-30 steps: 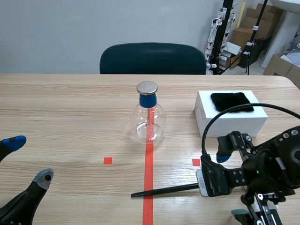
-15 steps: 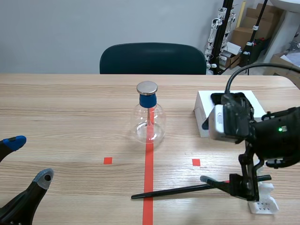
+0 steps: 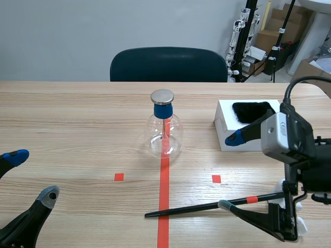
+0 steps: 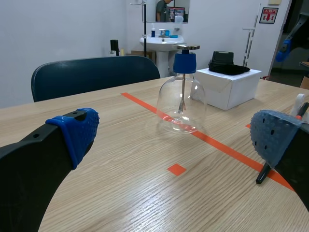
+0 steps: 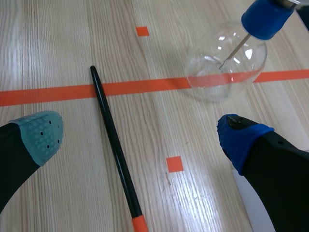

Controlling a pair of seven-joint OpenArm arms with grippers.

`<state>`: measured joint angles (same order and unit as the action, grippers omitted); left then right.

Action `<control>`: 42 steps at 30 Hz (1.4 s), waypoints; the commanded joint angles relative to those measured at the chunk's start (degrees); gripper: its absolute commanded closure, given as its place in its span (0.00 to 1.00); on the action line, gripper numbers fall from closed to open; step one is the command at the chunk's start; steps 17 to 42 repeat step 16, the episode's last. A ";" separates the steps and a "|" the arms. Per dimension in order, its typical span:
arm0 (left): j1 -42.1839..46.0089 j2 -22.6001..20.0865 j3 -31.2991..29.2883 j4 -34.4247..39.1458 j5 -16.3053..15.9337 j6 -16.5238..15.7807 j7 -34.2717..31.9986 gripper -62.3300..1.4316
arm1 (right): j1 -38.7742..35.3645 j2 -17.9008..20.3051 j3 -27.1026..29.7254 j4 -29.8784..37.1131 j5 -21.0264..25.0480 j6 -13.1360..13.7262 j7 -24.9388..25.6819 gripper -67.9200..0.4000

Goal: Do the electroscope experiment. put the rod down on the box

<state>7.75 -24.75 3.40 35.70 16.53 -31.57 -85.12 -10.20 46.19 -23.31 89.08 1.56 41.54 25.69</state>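
Observation:
The black rod point(image 3: 196, 207) point(image 5: 113, 145) lies flat on the table near the front, crossing the red tape line, with an orange band point(image 3: 252, 199) near its right end. My right gripper point(image 3: 231, 172) point(image 5: 140, 137) hangs open above it, one finger on each side, not touching it. The white box point(image 3: 253, 135) with a black fur patch point(image 3: 252, 111) stands behind at the right. The glass electroscope flask point(image 3: 164, 132) point(image 4: 181, 108) with its blue stopper stands at the table's middle. At the near left my left gripper point(image 3: 32, 175) point(image 4: 176, 140) is open, with nothing between its fingers.
A small white holder point(image 3: 292, 206) sits under the rod's right end, beside the right arm. A dark chair point(image 3: 168, 64) stands behind the table. Boxes and stands point(image 3: 269, 36) are in the far right corner of the room.
The right arm has risen, turned and drawn back to the right, uncovering the rod's orange-banded end. The rod itself lies where it was. The left arm has not moved.

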 commanded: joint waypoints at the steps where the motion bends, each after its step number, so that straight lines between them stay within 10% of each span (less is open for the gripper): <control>1: -0.28 -0.04 -0.20 0.63 -0.42 0.13 -0.85 0.00 | 1.33 0.61 0.37 0.37 0.61 0.04 1.73 0.00; 42: -0.28 -0.04 -0.20 0.63 -0.42 0.13 -0.85 0.00 | 1.33 0.61 0.37 0.37 0.61 0.04 3.65 0.00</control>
